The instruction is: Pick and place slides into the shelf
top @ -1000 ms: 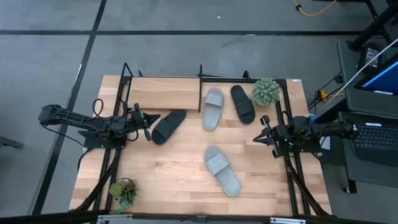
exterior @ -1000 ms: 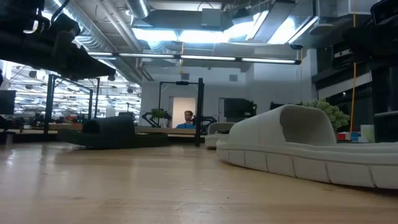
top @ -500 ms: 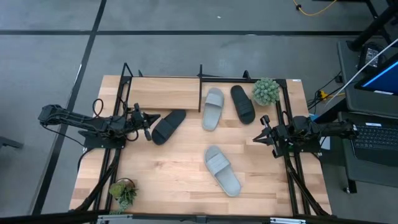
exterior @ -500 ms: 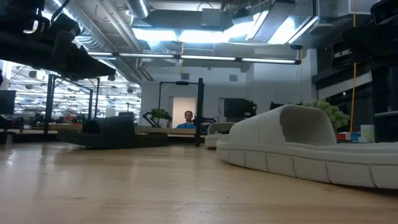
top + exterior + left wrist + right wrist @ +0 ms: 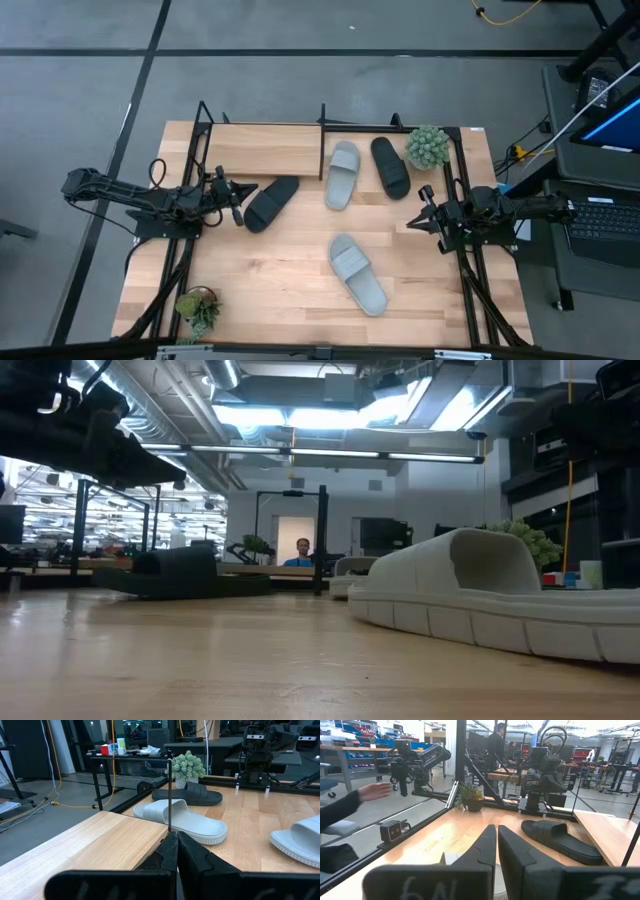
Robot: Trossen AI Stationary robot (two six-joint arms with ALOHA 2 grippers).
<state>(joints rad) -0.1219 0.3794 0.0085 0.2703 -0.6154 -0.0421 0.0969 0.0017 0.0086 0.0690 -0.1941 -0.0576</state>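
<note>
Two dark, slender robot arms
Matte black jointed links; each gripper has two tapered black fingers [image 5: 192, 857].

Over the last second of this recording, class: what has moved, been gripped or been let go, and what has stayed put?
Nothing visibly changed. The left gripper stays shut beside the black slide in front of the shelf, holding nothing; the right gripper stays shut and empty at the table's right side. The pale grey slide on the tabletop and the pale grey and black slides to the right of the shelf lie as before.

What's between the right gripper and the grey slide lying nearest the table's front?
Nothing: the high view shows bare tabletop from the right gripper to that grey slide.
</note>
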